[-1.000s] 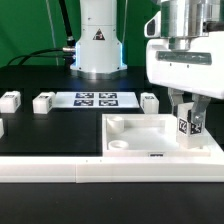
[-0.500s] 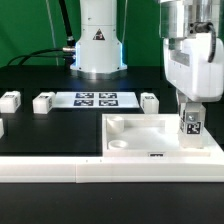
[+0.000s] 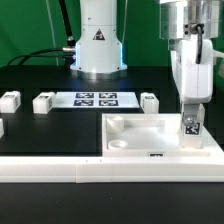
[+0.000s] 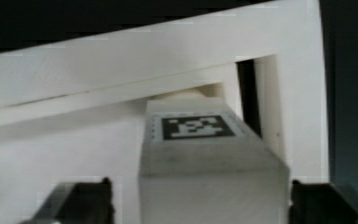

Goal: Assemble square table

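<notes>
The white square tabletop (image 3: 140, 135) lies rim-up at the exterior view's front right. My gripper (image 3: 190, 118) is letting go of a white leg block (image 3: 191, 127) with a tag, which is upright over the tabletop's right end, close to the rim. In the wrist view the leg block (image 4: 202, 150) fills the space between my dark fingers (image 4: 83, 202), above the tabletop's inner corner (image 4: 247, 75). Whether the leg touches the tabletop I cannot tell. Three more leg blocks lie on the black table: one (image 3: 10, 101), a second (image 3: 44, 101) and a third (image 3: 148, 101).
The marker board (image 3: 97, 99) lies in front of the robot base (image 3: 97, 45). A long white border rail (image 3: 90, 170) runs along the front edge. Another white piece (image 3: 2, 127) shows at the exterior view's left edge.
My gripper has turned about its vertical axis, staying over the tabletop's right end. The other parts have not moved.
</notes>
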Tool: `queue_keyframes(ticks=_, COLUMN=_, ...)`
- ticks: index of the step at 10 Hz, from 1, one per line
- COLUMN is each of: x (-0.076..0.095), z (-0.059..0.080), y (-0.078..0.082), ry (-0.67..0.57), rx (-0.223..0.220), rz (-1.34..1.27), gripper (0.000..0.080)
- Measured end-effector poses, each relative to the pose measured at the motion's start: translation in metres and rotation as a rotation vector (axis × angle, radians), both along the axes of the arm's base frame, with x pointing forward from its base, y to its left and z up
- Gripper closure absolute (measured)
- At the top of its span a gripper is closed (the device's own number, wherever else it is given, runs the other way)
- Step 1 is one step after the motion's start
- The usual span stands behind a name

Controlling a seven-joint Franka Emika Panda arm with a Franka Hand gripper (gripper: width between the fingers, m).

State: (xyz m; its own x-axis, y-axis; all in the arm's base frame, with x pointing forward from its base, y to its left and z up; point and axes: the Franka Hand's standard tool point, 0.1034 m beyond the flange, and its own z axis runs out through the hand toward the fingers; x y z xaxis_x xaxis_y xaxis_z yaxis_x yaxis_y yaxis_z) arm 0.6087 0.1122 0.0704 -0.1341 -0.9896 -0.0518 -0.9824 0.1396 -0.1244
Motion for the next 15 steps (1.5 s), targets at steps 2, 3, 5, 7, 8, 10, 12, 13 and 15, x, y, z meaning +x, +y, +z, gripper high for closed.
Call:
queue_keyframes(ticks=2, x=0.0002, z=0.0004, y=-0.0006, ry=0.002, rx=-0.013, rz=0.121, gripper=0.0163)
queue_keyframes(ticks=3, x=0.0003, z=0.0005, y=-0.0011, ry=0.001, rx=-0.016, rz=0.149, gripper=0.0154)
queue_keyframes(ticks=5, x=0.0001, z=0.0002, y=-0.0003, ry=-0.004, rx=-0.035, rz=0.295, gripper=0.0154)
queue_keyframes(ticks=7, x=0.0008, z=0.0007, y=-0.0013, ry=-0.013, rx=-0.063, rz=0.507, gripper=0.0151)
queue_keyframes(ticks=8, x=0.0016, z=0.0012, y=-0.0018, ry=-0.018, rx=-0.078, rz=0.621, gripper=0.0151)
queue_keyframes(ticks=10, x=0.0016, z=0.0012, y=-0.0041, ry=-0.021, rx=-0.103, rz=0.841, gripper=0.0151)
queue_keyframes(ticks=12, x=0.0019, z=0.0023, y=-0.0044, ry=-0.024, rx=-0.12, rz=1.024, gripper=0.0151)
queue_keyframes(ticks=13, x=0.0015, z=0.0021, y=-0.0028, ry=-0.026, rx=-0.128, rz=1.09, gripper=0.0151)
queue_keyframes(ticks=15, x=0.0009, z=0.0017, y=0.0014, ry=-0.024, rx=-0.145, rz=1.234, gripper=0.0151)
